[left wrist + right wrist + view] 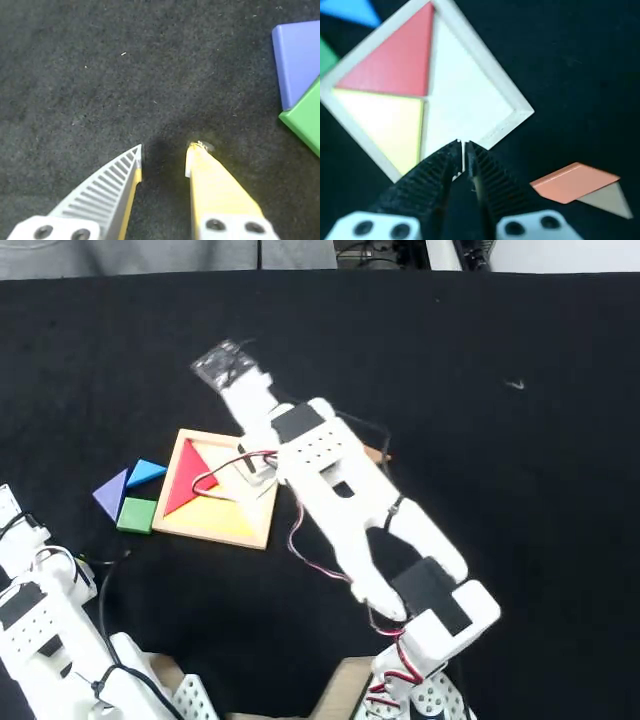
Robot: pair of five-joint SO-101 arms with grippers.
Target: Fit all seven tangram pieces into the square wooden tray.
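From above, the square wooden tray [268, 525] sits left of centre on the black table [500, 440], with a red triangle [185, 480] and a yellow triangle [225, 520] fitted in. Its upper right half is bare wood. A purple triangle [112, 495], a blue triangle [145, 472] and a green square [137, 514] lie just left of it.

At the left wrist, the left gripper [165, 150] stands parted over bare cloth, nothing held.

At the right wrist, the right gripper [464, 150] is closed and empty at the tray's rim. An orange parallelogram [575, 181] overlaps a beige triangle [610, 202] nearby.
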